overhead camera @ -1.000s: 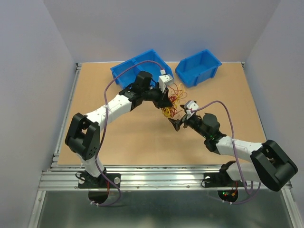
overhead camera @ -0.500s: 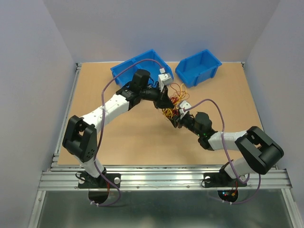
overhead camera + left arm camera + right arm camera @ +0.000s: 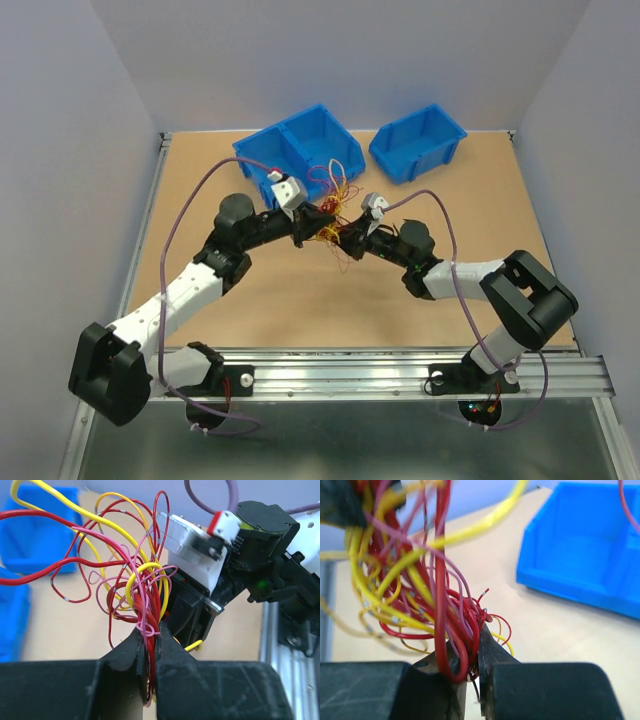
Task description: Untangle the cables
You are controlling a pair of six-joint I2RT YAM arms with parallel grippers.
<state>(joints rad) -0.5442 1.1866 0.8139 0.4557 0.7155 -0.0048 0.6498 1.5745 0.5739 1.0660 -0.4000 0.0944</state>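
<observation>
The cables [image 3: 331,205] form one loose tangle of red, yellow and pink wires held above the table's middle, just in front of the blue bins. My left gripper [image 3: 316,222] is shut on a bunch of red and pink strands [image 3: 146,611], with loops fanning out above its fingers. My right gripper [image 3: 346,238] faces it from the right, shut on red strands [image 3: 451,630] at the other side of the same tangle. The two grippers stand almost tip to tip, and the right gripper's black fingers [image 3: 192,611] show close behind the wires in the left wrist view.
Two blue bins stand at the back: a larger one [image 3: 300,140] just behind the tangle and a smaller one [image 3: 418,142] to its right. The blue bin [image 3: 590,555] also fills the right of the right wrist view. Metal rails edge the brown table [image 3: 250,290].
My right gripper moved left into the tangle and closed on it. The left arm swung back and up, carrying the tangle left, closer to the large bin's front.
</observation>
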